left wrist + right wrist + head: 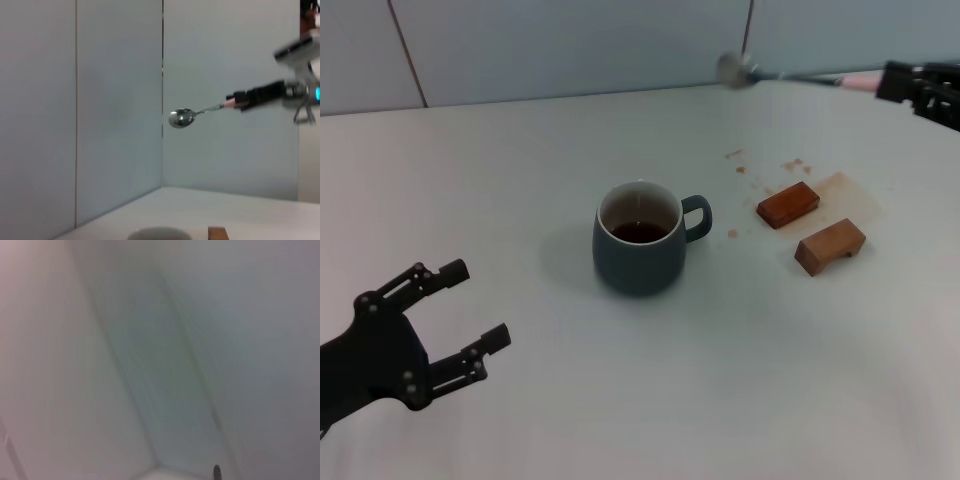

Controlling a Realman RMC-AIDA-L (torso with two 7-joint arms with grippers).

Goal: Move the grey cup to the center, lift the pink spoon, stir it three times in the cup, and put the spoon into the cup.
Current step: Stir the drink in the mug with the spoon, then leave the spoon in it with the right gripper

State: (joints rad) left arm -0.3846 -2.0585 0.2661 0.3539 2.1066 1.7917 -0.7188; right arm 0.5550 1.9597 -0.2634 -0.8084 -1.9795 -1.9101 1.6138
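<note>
Worktop (520, 150): pale, ending at a panelled wall; brown stains beside 2 wooden blocks (810, 225).
Right tool (892, 82): raised at the far right, clamped on the pink spoon (790, 75) by its handle end.
Spoon: slim, stiff and light, you'd judge; shiny bowl, pale pink handle, held roughly level, well above the cup.
Left tool (470, 310): fingers spread wide, idle near-left.
Grey cup (640, 240): mid-worktop, upright, holding dark liquid; ceramic, likely heavy and breakable, best gripped by the loop handle.
</note>
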